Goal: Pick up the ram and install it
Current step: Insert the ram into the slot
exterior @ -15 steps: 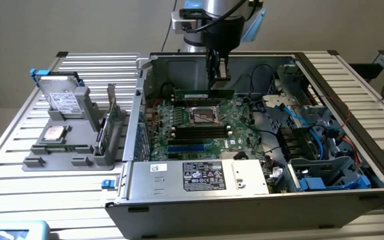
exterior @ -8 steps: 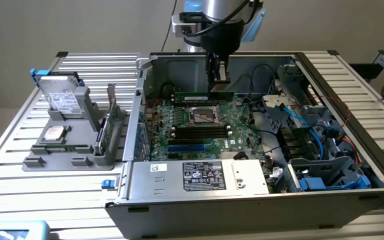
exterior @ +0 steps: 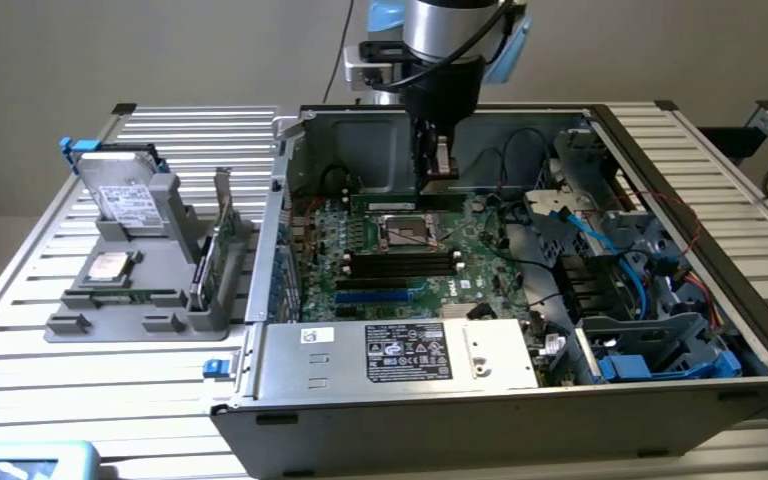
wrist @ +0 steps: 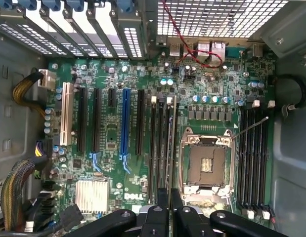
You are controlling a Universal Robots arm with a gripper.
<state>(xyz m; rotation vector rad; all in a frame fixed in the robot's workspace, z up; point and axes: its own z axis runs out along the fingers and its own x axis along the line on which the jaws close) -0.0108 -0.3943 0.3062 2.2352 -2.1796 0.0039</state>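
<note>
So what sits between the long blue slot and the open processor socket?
In the wrist view, a black expansion slot and long black memory slots; the ram, gripped by the pincer, hangs edge-on there too.

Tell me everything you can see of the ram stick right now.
The ram is a long, thin green board, held on edge and level, lengthwise over the black memory slots beside the empty processor socket. The gripper has its fingers shut on its upper edge near the middle. The wrist view sees it edge-on as a narrow strip. Whether its lower edge sits in a slot cannot be told.
</note>
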